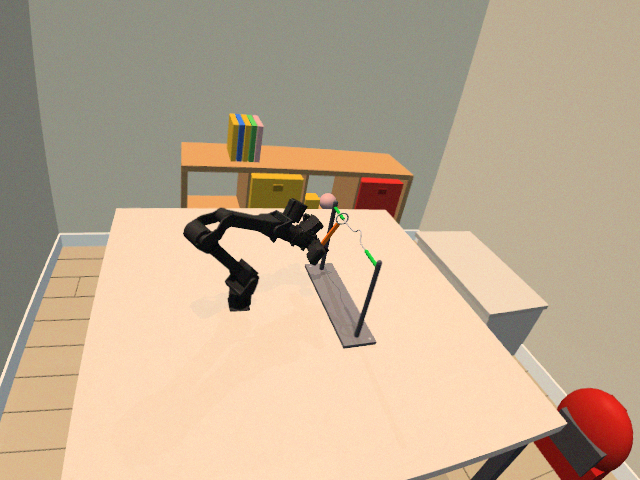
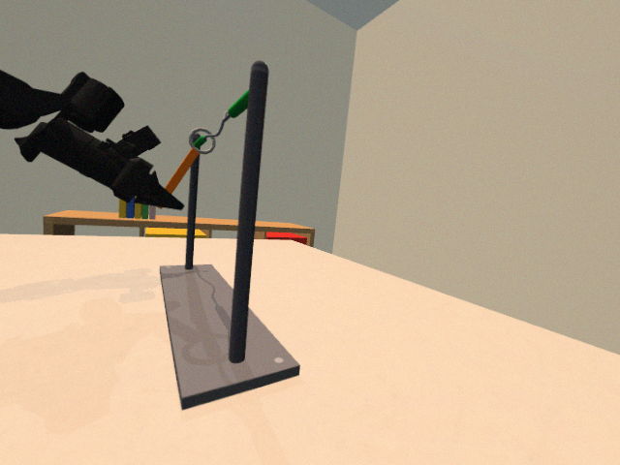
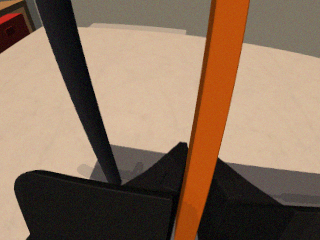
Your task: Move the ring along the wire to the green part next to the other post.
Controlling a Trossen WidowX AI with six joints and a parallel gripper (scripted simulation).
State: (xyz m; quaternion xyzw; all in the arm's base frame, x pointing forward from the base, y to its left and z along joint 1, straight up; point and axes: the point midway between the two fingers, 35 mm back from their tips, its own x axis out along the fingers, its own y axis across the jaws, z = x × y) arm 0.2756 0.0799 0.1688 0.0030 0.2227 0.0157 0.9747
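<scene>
My gripper (image 1: 316, 253) (image 2: 172, 200) (image 3: 189, 150) is shut on the lower part of the orange handle (image 1: 330, 234) (image 2: 181, 170) (image 3: 220, 80), which slants up to the ring (image 1: 347, 219) (image 2: 213, 145). The ring is around the wire at the inner end of the far green part (image 1: 338, 211), where the thin grey wire (image 1: 360, 235) (image 2: 220, 126) begins. Whether the ring touches the wire is too small to tell. The far post (image 1: 326, 248) (image 2: 191, 215) (image 3: 80, 85) stands beside the gripper. The near green part (image 1: 370, 257) (image 2: 238, 104) joins the near post (image 1: 368, 299) (image 2: 245, 215).
A grey base plate (image 1: 336, 304) (image 2: 270, 350) (image 3: 300, 185) carries both posts on the table (image 1: 206, 387). A pink ball (image 1: 327, 200) shows behind the far post top. A shelf (image 1: 310, 157) with books (image 1: 245, 138) stands behind the table, and a grey cabinet (image 1: 475, 263) stands to the right.
</scene>
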